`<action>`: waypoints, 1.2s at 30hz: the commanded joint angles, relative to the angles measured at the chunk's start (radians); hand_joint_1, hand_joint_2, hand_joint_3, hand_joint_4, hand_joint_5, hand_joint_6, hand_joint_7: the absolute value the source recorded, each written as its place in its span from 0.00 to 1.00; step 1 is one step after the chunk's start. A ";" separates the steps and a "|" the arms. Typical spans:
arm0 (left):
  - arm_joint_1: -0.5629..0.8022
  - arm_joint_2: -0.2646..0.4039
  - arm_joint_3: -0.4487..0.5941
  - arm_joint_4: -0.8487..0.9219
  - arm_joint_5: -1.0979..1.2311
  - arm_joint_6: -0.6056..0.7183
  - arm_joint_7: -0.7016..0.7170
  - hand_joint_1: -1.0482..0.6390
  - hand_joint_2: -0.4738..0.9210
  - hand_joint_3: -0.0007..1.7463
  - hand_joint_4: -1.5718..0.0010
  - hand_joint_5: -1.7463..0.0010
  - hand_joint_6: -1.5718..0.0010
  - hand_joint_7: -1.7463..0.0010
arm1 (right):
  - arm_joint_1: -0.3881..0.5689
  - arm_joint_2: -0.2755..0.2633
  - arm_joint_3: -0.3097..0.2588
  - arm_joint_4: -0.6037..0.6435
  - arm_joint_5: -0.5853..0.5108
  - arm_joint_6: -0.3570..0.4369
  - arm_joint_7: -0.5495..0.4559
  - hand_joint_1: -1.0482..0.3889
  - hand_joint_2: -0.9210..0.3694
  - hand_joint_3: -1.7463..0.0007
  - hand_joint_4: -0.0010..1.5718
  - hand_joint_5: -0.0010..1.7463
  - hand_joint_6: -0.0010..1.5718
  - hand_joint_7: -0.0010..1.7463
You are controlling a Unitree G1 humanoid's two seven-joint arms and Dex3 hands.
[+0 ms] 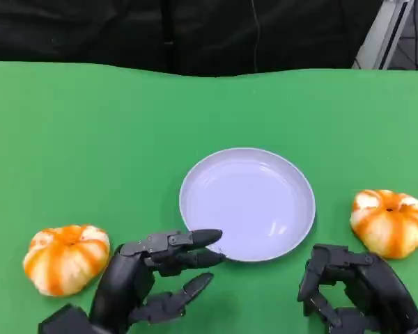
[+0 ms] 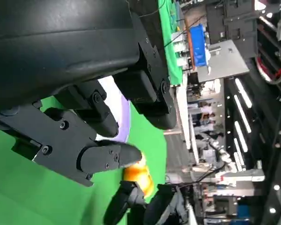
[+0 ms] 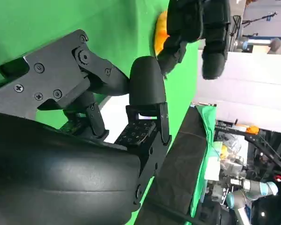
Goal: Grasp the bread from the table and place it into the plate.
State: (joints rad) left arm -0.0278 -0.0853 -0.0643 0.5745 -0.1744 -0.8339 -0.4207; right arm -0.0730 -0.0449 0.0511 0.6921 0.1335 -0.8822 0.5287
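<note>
2 bread rolls, 1 plate, 2 hands, all on a green table [image 1: 90, 139].

Plate [image 1: 247, 203], pale lilac, sits mid-table and serves as landmark. Left roll [image 1: 66, 257], orange-striped w/ white patches, lies well left of plate and a bit nearer the robot. Right roll [image 1: 390, 221] lies just right of plate, apart from its rim. Neither roll is on the plate.

Left hand [image 1: 143, 275] hovers near plate's near-left rim, fingers stretched toward it and spread, holding nothing; left roll sits just beside it, not touched. Right hand [image 1: 355, 292] is near plate's near-right edge, below right roll, fingers partly curled w/ gaps, nothing in them.

Left wrist view adds: left hand [image 2: 103, 136] fingers apart over plate [image 2: 124, 115] edge, w/ right roll [image 2: 138, 176] and right hand [image 2: 145, 206] beyond. Right wrist view: right hand [image 3: 136, 103] empty, left roll [image 3: 160, 35] partly behind left hand [image 3: 196, 33] across the plate [image 3: 114, 115].
</note>
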 commanded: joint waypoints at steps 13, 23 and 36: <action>0.080 0.087 0.051 -0.282 0.085 0.008 0.077 0.26 1.00 0.13 0.57 1.00 0.62 1.00 | -0.002 -0.011 -0.012 0.015 0.024 -0.009 0.020 0.65 0.26 0.42 0.53 0.90 0.52 0.76; 0.086 0.162 0.117 -0.343 0.284 0.018 0.237 0.21 1.00 0.13 0.61 1.00 0.62 0.99 | 0.002 -0.013 -0.013 0.010 0.030 0.000 0.030 0.65 0.24 0.43 0.53 0.89 0.52 0.76; 0.093 0.304 0.164 -0.375 0.437 0.110 0.336 0.20 1.00 0.14 0.61 1.00 0.62 1.00 | -0.001 -0.010 -0.012 0.011 0.023 -0.012 0.023 0.65 0.24 0.44 0.52 0.91 0.52 0.77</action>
State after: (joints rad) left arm 0.0541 0.1855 0.0878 0.2144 0.2396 -0.7531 -0.1103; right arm -0.0731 -0.0445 0.0479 0.7039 0.1529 -0.8858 0.5563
